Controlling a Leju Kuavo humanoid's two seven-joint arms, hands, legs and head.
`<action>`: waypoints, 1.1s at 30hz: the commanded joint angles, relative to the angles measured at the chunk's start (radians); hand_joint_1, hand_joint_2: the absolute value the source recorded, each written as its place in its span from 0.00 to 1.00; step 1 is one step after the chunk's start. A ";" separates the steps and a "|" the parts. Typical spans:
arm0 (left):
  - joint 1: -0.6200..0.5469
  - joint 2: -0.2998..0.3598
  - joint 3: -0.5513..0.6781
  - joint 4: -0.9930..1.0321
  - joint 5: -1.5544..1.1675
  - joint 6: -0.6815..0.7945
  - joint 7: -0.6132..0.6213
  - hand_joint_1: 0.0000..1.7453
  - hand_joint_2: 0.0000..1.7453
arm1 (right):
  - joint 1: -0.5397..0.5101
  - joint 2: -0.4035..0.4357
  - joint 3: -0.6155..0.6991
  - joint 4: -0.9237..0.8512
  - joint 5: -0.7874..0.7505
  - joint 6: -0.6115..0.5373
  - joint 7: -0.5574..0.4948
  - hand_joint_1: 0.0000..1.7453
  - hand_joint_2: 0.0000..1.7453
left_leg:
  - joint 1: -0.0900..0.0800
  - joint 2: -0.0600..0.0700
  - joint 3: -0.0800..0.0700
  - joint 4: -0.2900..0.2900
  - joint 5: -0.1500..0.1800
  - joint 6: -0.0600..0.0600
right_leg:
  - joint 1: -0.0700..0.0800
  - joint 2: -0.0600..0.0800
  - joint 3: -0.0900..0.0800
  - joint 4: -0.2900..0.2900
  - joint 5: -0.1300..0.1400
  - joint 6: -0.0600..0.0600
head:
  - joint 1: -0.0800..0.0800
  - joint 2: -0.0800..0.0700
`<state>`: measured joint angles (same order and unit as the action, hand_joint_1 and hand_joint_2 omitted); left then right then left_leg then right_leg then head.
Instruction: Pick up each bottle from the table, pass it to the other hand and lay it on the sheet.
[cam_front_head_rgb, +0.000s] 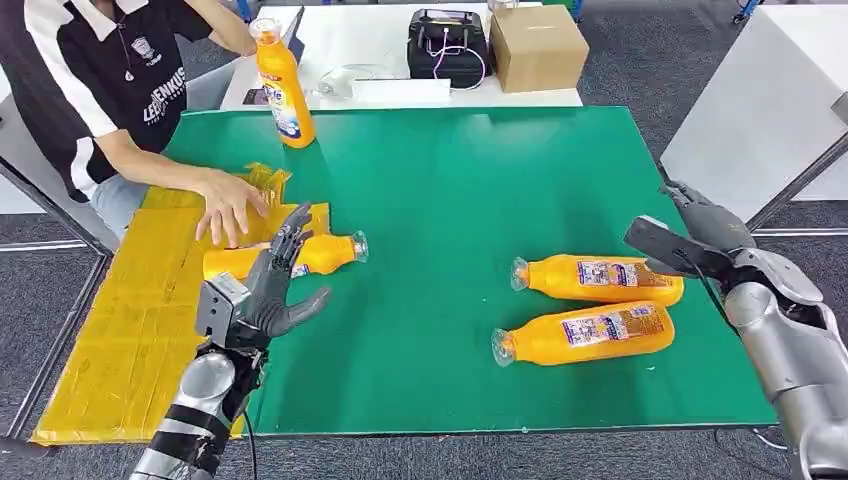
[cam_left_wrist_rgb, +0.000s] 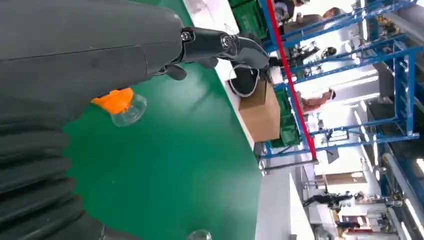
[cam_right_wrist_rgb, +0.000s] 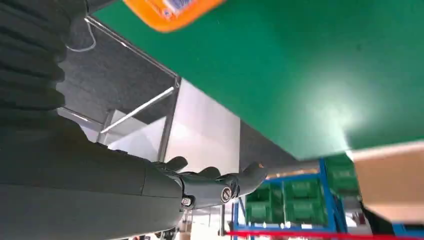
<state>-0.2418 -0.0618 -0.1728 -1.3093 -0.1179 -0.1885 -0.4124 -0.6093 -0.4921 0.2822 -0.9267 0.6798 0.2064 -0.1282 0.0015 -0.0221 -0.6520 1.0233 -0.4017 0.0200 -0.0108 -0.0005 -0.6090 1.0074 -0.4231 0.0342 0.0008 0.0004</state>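
— Hovering where, your left hand (cam_front_head_rgb: 272, 290)?
— Over the green table (cam_front_head_rgb: 450, 200), fingers spread, holding nothing, just beside a bottle (cam_front_head_rgb: 318, 254) lying partly on the yellow sheet (cam_front_head_rgb: 130, 320).
— And the right hand (cam_front_head_rgb: 690, 240)?
— Open too, empty, at the table's right edge, near two lying bottles (cam_front_head_rgb: 597, 278) (cam_front_head_rgb: 585, 334). A person's hand (cam_front_head_rgb: 228, 207) rests on the sheet.

Four orange bottles with clear caps and blue-and-white labels sit on the green counter (cam_front_head_rgb: 450, 200). One bottle (cam_front_head_rgb: 283, 85) stands upright at the far left edge. Another bottle (cam_front_head_rgb: 325, 253) lies on its side, partly on the yellow sheet (cam_front_head_rgb: 130, 330), cap pointing right. Two more lie side by side on the right, caps pointing left: the farther bottle (cam_front_head_rgb: 600, 279) and the nearer bottle (cam_front_head_rgb: 590, 334).
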 joint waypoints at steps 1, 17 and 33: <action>-0.065 0.000 -0.043 0.113 0.012 0.001 0.001 0.00 1.00 | -0.084 0.027 0.116 0.191 -0.007 0.008 -0.009 0.00 1.00 | 0.000 0.003 0.004 -0.001 -0.001 -0.001 | 0.001 0.002 0.004 -0.001 0.000 -0.001 | 0.000 0.000; -0.122 -0.023 -0.061 0.198 0.050 0.009 -0.011 0.00 1.00 | -0.099 0.006 0.240 0.213 -0.141 0.136 -0.105 0.00 1.00 | 0.000 0.002 0.004 0.000 -0.001 -0.001 | 0.000 0.000 0.005 -0.001 -0.001 -0.001 | 0.000 0.000; -0.133 -0.032 -0.046 0.235 0.068 0.018 -0.015 0.00 1.00 | -0.092 -0.007 0.277 0.227 -0.164 0.129 -0.095 0.00 1.00 | 0.000 0.002 0.003 0.000 -0.001 0.000 | 0.000 0.001 0.003 -0.001 0.000 0.000 | 0.000 0.000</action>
<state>-0.3343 -0.0889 -0.2087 -1.1547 -0.0507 -0.1701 -0.4292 -0.6507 -0.5047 0.5100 -0.7622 0.5173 0.3296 -0.2255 0.0015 -0.0219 -0.6519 1.0233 -0.4017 0.0201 -0.0110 -0.0004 -0.6090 1.0074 -0.4231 0.0342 0.0011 0.0004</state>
